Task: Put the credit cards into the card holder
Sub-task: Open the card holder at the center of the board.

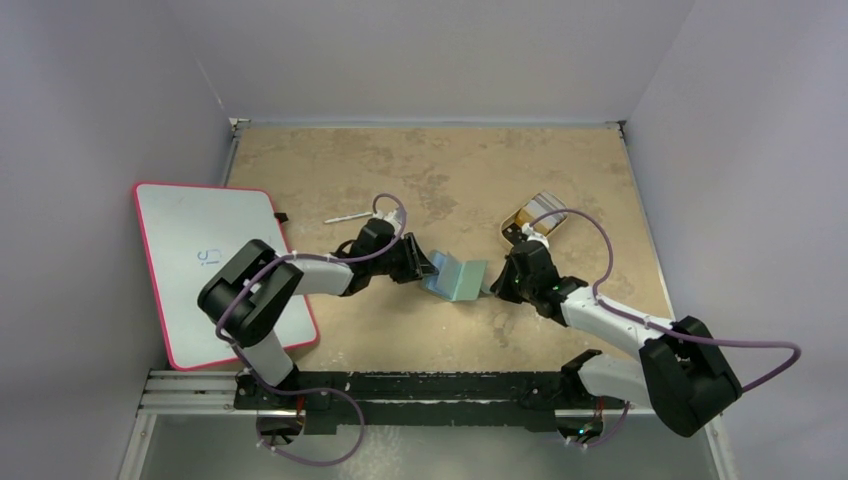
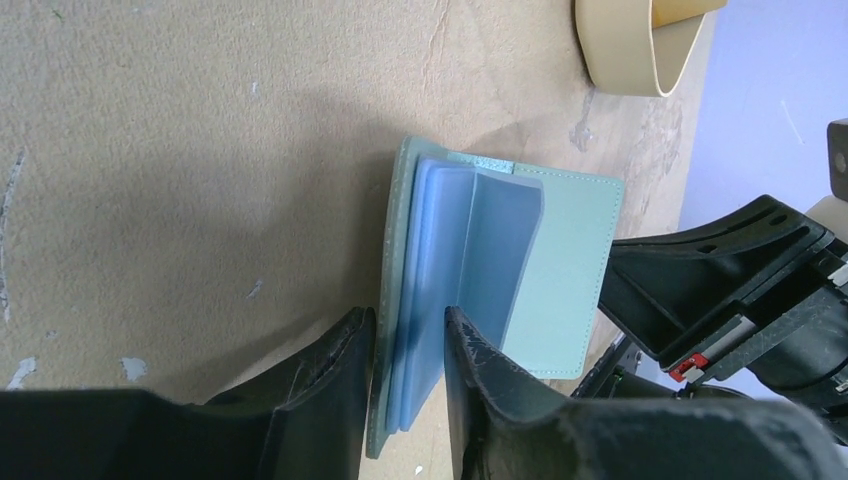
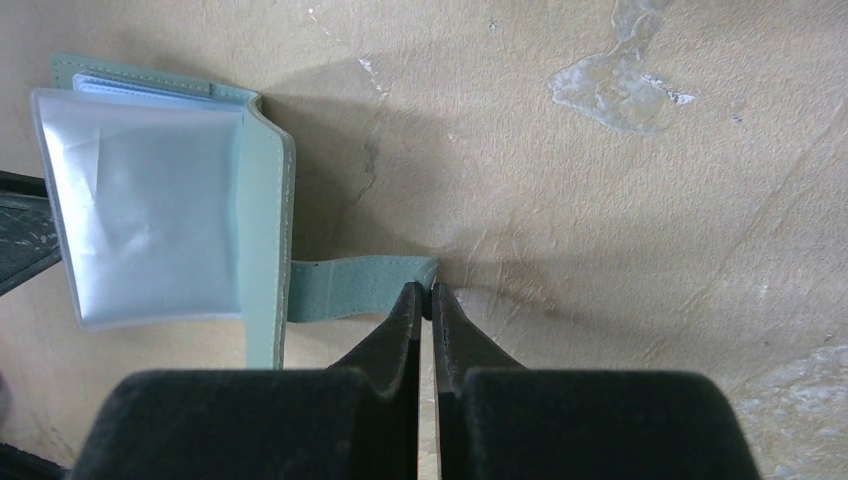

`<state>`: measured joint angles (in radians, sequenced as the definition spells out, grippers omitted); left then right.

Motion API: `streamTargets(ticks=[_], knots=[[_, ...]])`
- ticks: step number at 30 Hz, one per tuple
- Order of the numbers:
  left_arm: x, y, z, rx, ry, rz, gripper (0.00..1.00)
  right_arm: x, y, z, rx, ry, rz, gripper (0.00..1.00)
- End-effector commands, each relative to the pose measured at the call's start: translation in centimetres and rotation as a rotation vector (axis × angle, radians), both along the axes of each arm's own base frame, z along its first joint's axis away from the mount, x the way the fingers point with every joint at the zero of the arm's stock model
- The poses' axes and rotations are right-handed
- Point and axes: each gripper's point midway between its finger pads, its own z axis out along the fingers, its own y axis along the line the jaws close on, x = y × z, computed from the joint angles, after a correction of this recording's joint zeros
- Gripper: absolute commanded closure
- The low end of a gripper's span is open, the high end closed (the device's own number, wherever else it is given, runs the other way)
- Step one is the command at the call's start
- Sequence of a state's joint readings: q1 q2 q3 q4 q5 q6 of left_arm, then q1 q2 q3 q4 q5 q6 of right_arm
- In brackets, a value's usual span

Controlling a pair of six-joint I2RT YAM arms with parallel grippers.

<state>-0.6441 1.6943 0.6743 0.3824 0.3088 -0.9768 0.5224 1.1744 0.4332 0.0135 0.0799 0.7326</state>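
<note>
**Left gripper** (image 2: 408, 318): jaws narrow. One finger stands on each side of one grey-green cover and the pale blue pocket leaves (image 2: 470, 250) of the card holder (image 2: 570, 270). Both fingers lie close against this stack. Whether they press on it cannot be told.

**Right gripper** (image 3: 427, 290): jaws closed. The fingertips pinch the free end of the strap (image 3: 350, 290), which runs out flat from the edge of the other cover.

**Card holder**: it rests on the table (image 1: 420, 170) between the two grippers, near the middle of the work area. It is open, with its covers spread in a V. A clear pocket (image 3: 150, 200) lies uppermost in the right wrist view.

**Credit cards** (image 1: 540, 212): in the tan tray (image 2: 620, 50), just beyond the right gripper and apart from the card holder. A yellow-orange card shows; the rest cannot be told apart.

**Surroundings**: a white board (image 1: 190, 230) with a pink rim lies at the left edge of the table, under the left arm.
</note>
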Motion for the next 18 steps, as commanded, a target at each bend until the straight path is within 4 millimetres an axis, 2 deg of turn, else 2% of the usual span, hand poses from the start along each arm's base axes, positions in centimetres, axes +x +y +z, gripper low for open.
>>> streamTargets(ticks=[1,3,5,11,14,18], knots=[[0.5,-0.8,1.3,-0.044,-0.059,-0.016,0.76,1.5,0.6,1.7,0.016,-0.053,0.002,0.98],[0.5,-0.8,1.6,-0.049,-0.063,-0.016,0.88,1.7,0.6,2.0,0.007,-0.064,0.008,0.92],[0.6,-0.7,2.4,-0.052,-0.074,-0.006,1.00,2.1,0.8,2.8,-0.005,-0.074,0.035,0.82],[1.1,1.9,6.6,0.069,-0.167,0.069,1.00,2.6,3.1,9.1,0.090,-0.164,0.099,0.59],[0.7,2.8,7.7,0.136,-0.185,0.089,1.00,2.7,5.0,12.0,0.156,-0.207,0.134,0.53],[0.0,2.7,8.1,0.133,-0.188,0.105,1.00,2.8,8.7,15.0,0.208,-0.278,0.206,0.50]])
